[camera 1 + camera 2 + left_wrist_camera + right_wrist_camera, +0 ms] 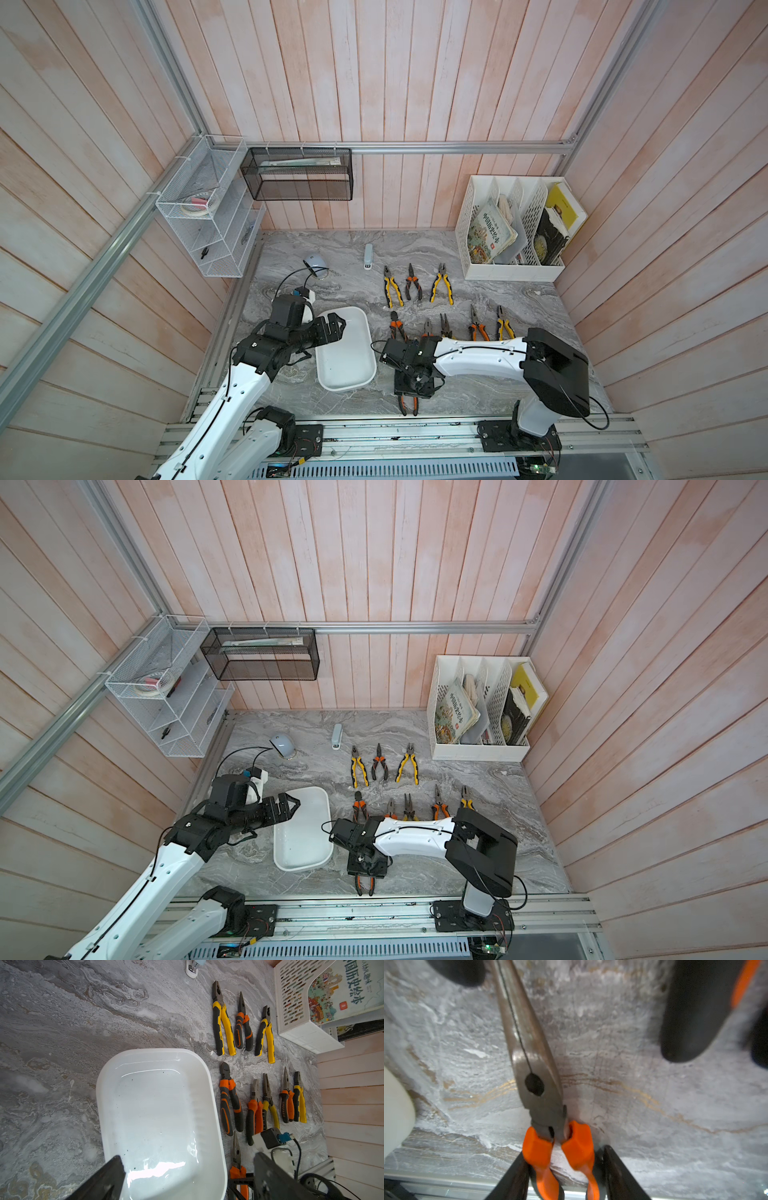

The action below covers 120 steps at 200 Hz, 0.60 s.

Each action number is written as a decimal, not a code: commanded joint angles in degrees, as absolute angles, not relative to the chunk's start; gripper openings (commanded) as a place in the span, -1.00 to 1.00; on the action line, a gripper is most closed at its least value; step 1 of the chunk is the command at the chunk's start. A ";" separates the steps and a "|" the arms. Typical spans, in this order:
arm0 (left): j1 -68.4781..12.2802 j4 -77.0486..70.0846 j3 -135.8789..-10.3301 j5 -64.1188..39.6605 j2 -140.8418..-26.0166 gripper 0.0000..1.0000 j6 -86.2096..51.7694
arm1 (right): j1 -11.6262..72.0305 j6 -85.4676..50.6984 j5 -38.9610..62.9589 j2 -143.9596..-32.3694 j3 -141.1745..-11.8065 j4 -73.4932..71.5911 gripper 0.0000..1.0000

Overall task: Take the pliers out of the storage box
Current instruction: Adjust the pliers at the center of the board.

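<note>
Pliers check: the orange-handled long-nosed pliers (533, 1064) are in the right gripper (562, 1155). It's clamped on them, with a dark finger (512, 1178) pressed against each handle just behind the pivot. The nose points to the far side, and in both top views the handle ends stick out toward the near edge. I can't tell if the nose rests on the grey marble tabletop (519, 316) or sits just above it. All this is close to the near edge, just right of the storage box (345, 388).

On the far side of that gripper there's a row of five pliers (446, 326), lying side by side on the marble with noses pointing far. Their handles are partly hidden under the right arm's white forearm. Farther back is a row of three pliers (412, 282), with yellow, orange and yellow handles. Every pair I can see lies outside the box.

The box is white and shallow with rounded corners, and it sits left of centre. The left gripper (337, 325) hovers over its far-left corner, jaws spread wide and gripping nothing.

Further out, a small white-grey stapler (368, 257) and a pale computer mouse (314, 262) lie toward the far side. A white perforated file rack (511, 272) with books stands in the far-right corner. A white wire-mesh shelf (199, 232) and a black mesh shelf (299, 174) hang on the walls at far left.
</note>
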State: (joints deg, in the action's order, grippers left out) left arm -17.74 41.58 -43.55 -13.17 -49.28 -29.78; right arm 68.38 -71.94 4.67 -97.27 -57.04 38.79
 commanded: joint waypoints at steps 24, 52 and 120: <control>-17.49 41.29 -42.80 -13.36 -49.07 1.00 -29.53 | 66.23 -68.98 3.23 -98.90 -57.54 38.95 -0.31; -17.49 41.40 -42.80 -13.37 -49.29 1.00 -29.53 | 65.76 -67.47 2.57 -100.21 -59.61 40.19 -0.26; -17.49 41.56 -42.89 -13.07 -49.23 1.00 -29.62 | 65.87 -67.23 -0.87 -98.77 -64.05 45.13 0.41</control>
